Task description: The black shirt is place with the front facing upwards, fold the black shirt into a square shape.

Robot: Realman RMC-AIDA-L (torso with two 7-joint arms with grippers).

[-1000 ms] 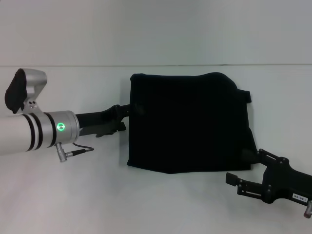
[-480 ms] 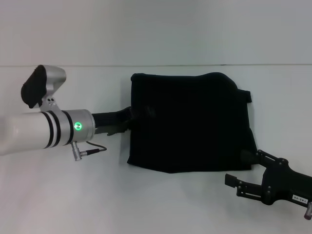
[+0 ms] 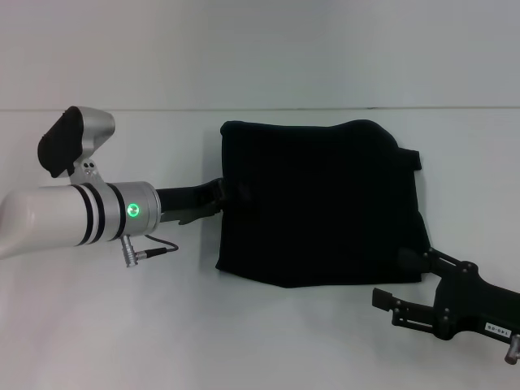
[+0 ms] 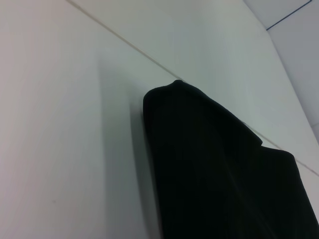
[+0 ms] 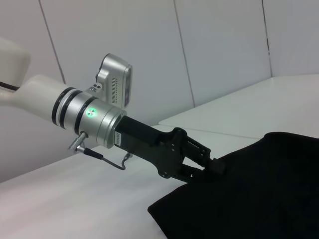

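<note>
Head view shows the plain black cloth shirt (image 3: 321, 203) folded into a rough square on the white worktop (image 3: 122, 325), its left edge being pinched by the closing left tool (image 3: 230, 193), while the released right tool (image 3: 402, 280) lies at its near right corner.

A plain white worktop (image 3: 268, 341) runs back to a pale panelled wall (image 5: 224, 50) with thin vertical seams, evenly lit.
</note>
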